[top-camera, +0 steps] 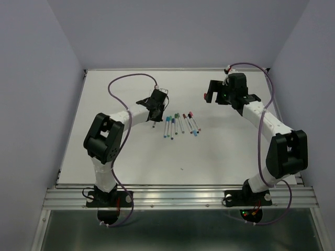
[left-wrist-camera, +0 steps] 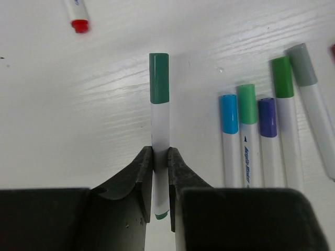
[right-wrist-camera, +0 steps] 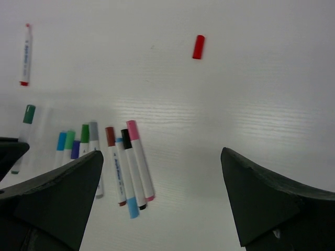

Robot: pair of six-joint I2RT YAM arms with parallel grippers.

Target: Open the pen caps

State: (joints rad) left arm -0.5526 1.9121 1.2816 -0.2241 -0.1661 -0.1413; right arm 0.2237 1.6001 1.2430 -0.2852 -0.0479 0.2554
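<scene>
My left gripper (left-wrist-camera: 160,157) is shut on the white barrel of a pen (left-wrist-camera: 160,123) with a dark green cap (left-wrist-camera: 159,78) on its far end, just above the table. In the top view this gripper (top-camera: 155,111) sits left of the row of capped pens (top-camera: 180,124). My right gripper (right-wrist-camera: 162,152) is open and empty, hovering above the table to the right of the row (right-wrist-camera: 125,157); it also shows in the top view (top-camera: 211,96). A loose red cap (right-wrist-camera: 198,46) lies alone on the table. A red-ended pen (right-wrist-camera: 25,55) lies apart from it.
Blue (left-wrist-camera: 229,114), green (left-wrist-camera: 247,104), purple (left-wrist-camera: 267,117), green (left-wrist-camera: 282,77) and grey-capped (left-wrist-camera: 302,64) pens lie side by side right of my left gripper. The red-ended pen (left-wrist-camera: 79,21) lies beyond my left gripper. Grey walls enclose the white table (top-camera: 131,157).
</scene>
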